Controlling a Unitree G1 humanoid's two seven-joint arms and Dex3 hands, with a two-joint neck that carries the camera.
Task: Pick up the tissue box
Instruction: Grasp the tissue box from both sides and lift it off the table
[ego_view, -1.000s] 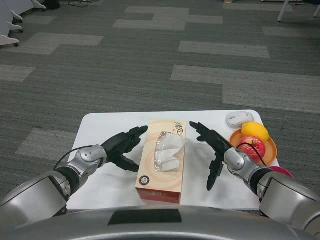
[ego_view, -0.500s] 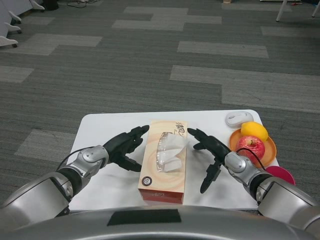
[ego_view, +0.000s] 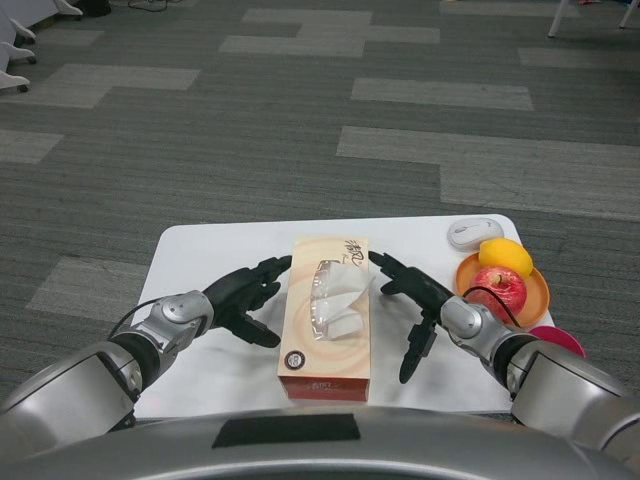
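Where fruit sits: plate (ego_view: 537, 306), mouse (ego_view: 474, 233).

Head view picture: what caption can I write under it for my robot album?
Two open robot hands, left hand and right hand, flank a tissue box on a white table.

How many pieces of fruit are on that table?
2, both on the round orange plate at the table's right edge: a yellow lemon at the far side and a red apple nearer the robot. More could hide behind them.
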